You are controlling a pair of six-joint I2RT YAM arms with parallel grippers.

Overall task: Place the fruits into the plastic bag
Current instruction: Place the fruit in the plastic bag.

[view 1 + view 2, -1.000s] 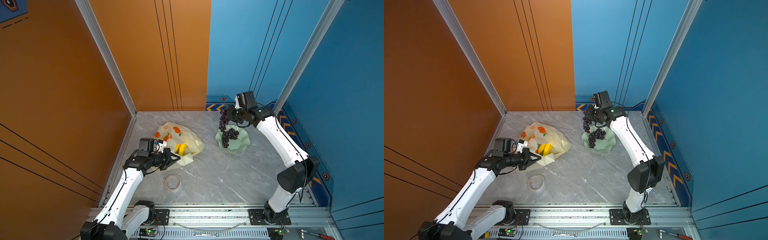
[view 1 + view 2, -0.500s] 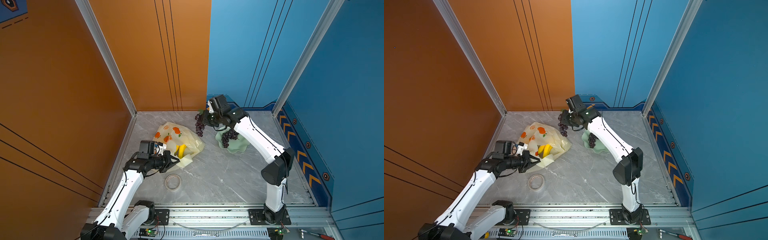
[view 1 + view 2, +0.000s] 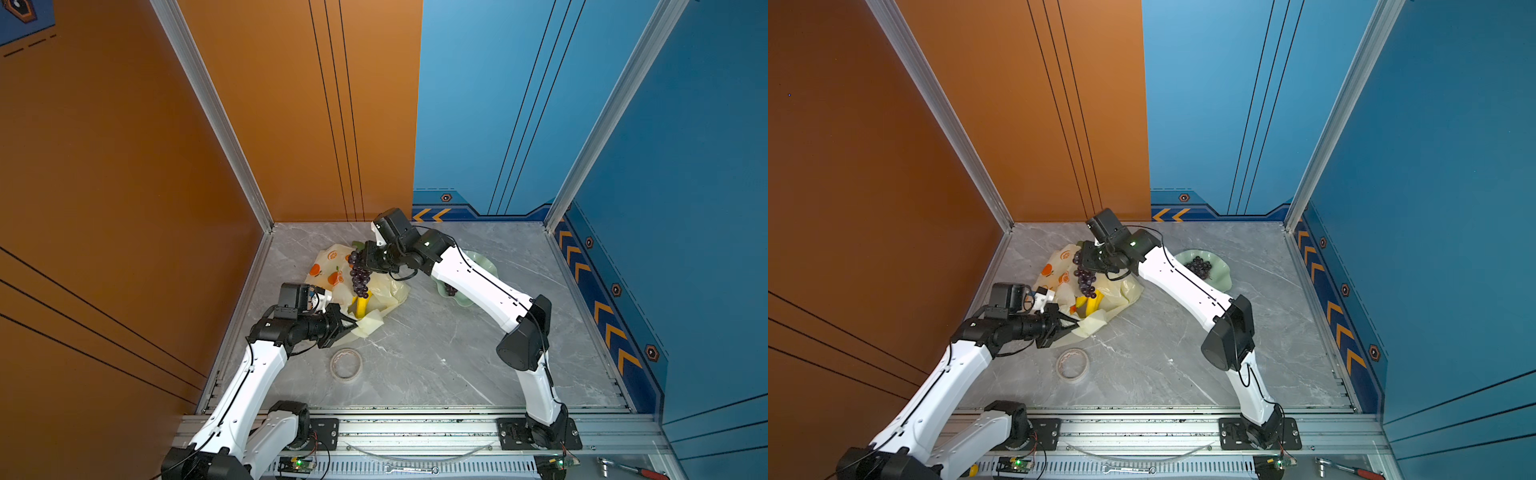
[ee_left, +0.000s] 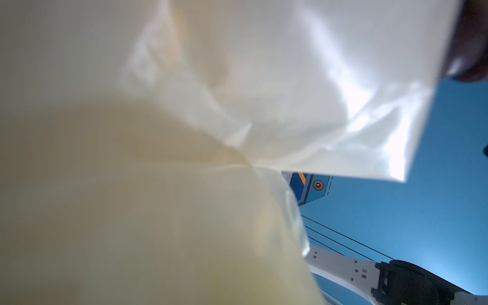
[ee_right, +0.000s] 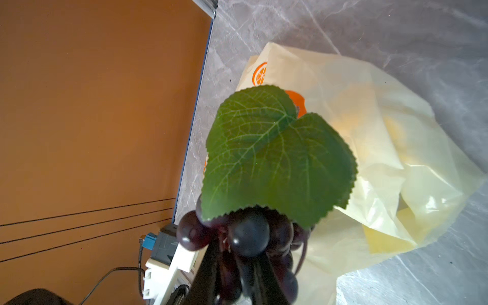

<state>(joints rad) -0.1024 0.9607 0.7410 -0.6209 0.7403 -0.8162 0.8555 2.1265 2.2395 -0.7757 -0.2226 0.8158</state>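
A bunch of dark purple grapes [image 3: 360,276] [image 3: 1084,279] with a green leaf [image 5: 269,158] hangs from my right gripper [image 3: 366,259] [image 3: 1089,259] [image 5: 235,274], which is shut on its top, just above the plastic bag [image 3: 328,270] [image 3: 1054,272] [image 5: 383,158]. The bag lies crumpled near the back left corner, and a yellow banana bunch [image 3: 362,305] [image 3: 1090,305] shows in its mouth. My left gripper [image 3: 348,326] [image 3: 1070,326] is shut on the bag's front edge. Bag film [image 4: 184,132] fills the left wrist view and hides the jaws. Another grape bunch [image 3: 1200,266] lies in the dish.
The pale green wavy dish [image 3: 482,259] [image 3: 1222,276] stands right of the bag, partly behind my right arm. A roll of tape [image 3: 345,364] [image 3: 1072,365] lies on the grey marble floor in front of the left gripper. The orange wall is close on the left.
My right arm has swung left, carrying the grapes from above the dish to above the bag. The left arm has stayed holding the bag's edge.
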